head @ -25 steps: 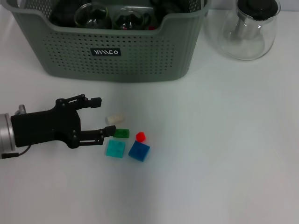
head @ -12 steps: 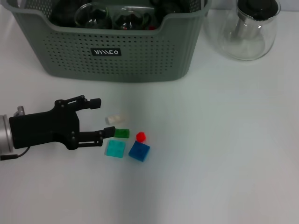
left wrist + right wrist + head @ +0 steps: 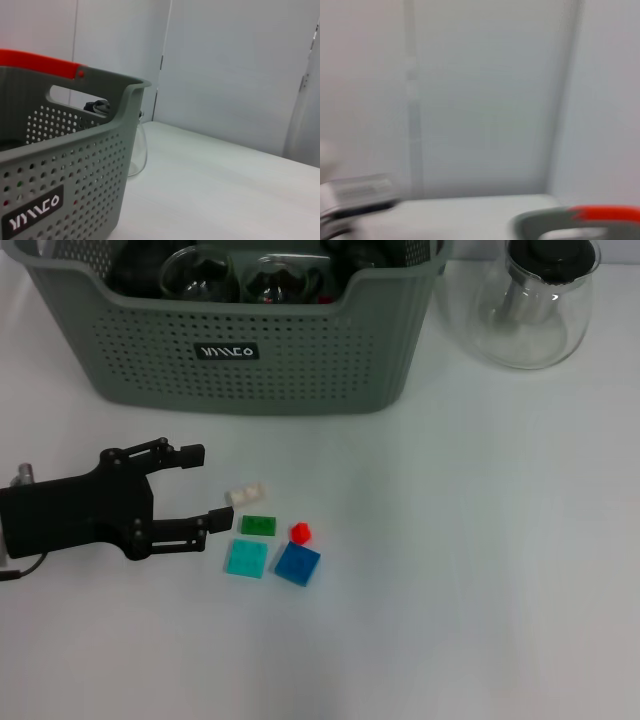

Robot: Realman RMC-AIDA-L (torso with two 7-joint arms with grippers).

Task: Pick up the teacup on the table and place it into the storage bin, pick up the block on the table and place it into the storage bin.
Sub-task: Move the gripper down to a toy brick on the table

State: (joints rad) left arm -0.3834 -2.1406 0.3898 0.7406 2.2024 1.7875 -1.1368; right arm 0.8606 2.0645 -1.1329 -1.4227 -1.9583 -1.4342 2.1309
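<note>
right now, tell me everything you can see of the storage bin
The storage bin is a large grey-green plastic basket with perforated walls, a scooped handle dip in its near rim and a small black label with white lettering. It stands upright at the far side of the white table, holding glass cups and dark items. A glass teapot stands beside it. The left wrist view shows an orange strip on its rim. Nothing grips it.
</note>
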